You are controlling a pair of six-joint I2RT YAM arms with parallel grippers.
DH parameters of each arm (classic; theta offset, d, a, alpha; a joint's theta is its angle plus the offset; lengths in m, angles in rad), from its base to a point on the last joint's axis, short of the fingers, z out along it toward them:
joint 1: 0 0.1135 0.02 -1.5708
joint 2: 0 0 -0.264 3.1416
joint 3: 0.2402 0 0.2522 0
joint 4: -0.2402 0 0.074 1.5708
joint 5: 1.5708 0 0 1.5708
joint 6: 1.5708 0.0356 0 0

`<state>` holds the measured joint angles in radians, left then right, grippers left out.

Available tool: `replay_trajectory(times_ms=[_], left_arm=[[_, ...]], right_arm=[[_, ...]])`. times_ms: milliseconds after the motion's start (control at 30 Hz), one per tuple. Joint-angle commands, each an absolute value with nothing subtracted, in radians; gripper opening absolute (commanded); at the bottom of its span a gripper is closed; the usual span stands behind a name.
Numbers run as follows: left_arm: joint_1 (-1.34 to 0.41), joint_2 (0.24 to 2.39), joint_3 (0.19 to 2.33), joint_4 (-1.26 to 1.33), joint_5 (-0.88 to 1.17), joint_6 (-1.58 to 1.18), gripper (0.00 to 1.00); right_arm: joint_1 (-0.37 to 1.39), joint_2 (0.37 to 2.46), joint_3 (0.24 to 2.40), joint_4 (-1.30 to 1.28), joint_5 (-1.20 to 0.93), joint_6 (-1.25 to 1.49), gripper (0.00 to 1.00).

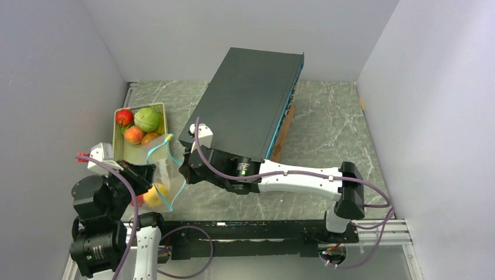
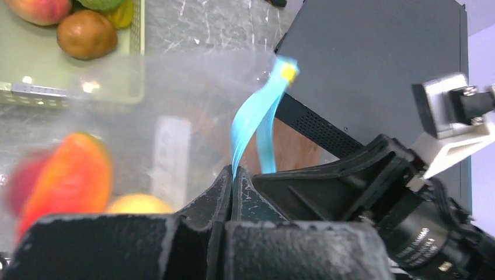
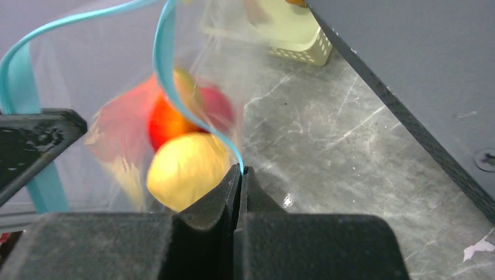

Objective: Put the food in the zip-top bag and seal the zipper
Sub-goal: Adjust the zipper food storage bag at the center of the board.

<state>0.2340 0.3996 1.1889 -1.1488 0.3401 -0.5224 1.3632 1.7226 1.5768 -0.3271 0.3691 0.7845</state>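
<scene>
Plastic this thin is soft, floppy and slippery, so the zip-top bag will sag if held by its clear side. The teal zipper is firmer and the best place to hold. The left end effector and the right end effector each pinch it tight. The bag is between them on the left side of the table, next to the basket. Some light toy food is inside the bag, and more sits in the basket.

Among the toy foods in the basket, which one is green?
The cabbage-like ball, far right in the basket; the apple, peach and brown piece are not.
</scene>
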Motion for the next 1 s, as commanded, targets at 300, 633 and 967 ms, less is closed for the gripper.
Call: replay_trajectory(times_ms=[300, 633, 967], left_arm=[[0.233, 0.364, 1.059, -1.085, 0.343, -0.566, 0.00], [0.233, 0.337, 1.005, -1.054, 0.386, -0.600, 0.00], [0.233, 0.336, 1.066, -1.083, 0.407, -0.591, 0.00]], right_arm=[[1.369, 1.683, 1.569, -0.254, 0.401, 0.699, 0.00], [1.401, 1.742, 1.590, -0.290, 0.363, 0.592, 0.36], [1.437, 1.698, 1.571, -0.315, 0.472, 0.569, 0.09]])
